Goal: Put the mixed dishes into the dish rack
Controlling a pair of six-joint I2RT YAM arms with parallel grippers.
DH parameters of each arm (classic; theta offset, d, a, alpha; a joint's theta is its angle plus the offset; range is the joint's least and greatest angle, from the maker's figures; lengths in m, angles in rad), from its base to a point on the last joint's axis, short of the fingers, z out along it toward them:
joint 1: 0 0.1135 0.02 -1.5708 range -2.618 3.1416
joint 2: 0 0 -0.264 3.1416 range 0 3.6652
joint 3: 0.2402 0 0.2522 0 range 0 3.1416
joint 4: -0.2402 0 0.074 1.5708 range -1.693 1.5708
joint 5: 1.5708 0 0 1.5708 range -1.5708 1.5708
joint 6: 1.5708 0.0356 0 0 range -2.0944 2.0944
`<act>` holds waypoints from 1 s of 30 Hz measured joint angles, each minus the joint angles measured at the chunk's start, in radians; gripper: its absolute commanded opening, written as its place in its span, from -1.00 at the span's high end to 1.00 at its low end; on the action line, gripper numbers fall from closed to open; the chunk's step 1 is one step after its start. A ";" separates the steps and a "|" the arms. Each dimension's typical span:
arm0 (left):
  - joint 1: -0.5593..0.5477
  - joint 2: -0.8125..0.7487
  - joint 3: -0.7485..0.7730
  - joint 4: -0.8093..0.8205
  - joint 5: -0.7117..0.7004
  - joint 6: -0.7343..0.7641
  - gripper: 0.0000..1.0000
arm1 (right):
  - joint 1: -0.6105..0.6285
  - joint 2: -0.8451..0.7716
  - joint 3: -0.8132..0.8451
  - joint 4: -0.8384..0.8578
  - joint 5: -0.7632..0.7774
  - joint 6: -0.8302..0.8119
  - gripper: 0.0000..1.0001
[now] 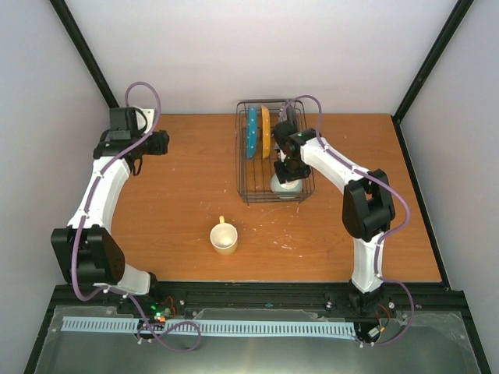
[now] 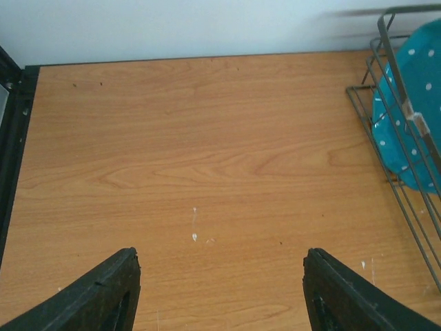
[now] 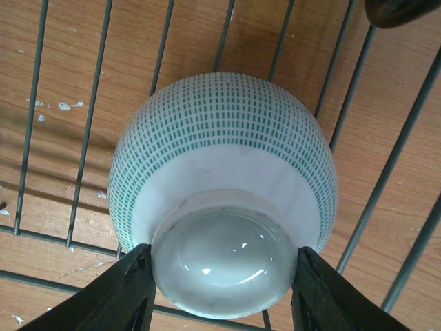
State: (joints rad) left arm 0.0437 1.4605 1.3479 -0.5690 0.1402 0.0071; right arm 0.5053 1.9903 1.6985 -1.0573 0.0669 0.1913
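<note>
I am judging the load as partly done. The teal dotted plate (image 1: 252,132) and the yellow-orange plate (image 1: 266,132) are standing on edge in the dish rack (image 1: 239,156), upper centre of the top view. My right tool (image 3: 222,256) is clamping the foot of the upturned bowl (image 3: 220,158), low in the rack's lower end. The mug (image 1: 224,237) is waiting on the desk (image 1: 171,202) below the rack. My left tool (image 2: 220,255) is hanging apart and empty at upper left. The right arm (image 1: 335,167) is covering the rack's right side, so I cannot tell whether other plates are sitting there.
</note>
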 measured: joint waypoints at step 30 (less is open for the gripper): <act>-0.001 -0.013 -0.055 -0.033 0.016 0.068 -0.34 | 0.142 0.203 0.348 -0.076 -0.096 -0.001 0.94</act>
State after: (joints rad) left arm 0.0429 1.4479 1.2930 -0.6018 0.1566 0.0746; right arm 0.6472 2.1937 2.0464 -1.1328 -0.0292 0.1902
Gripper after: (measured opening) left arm 0.669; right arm 0.493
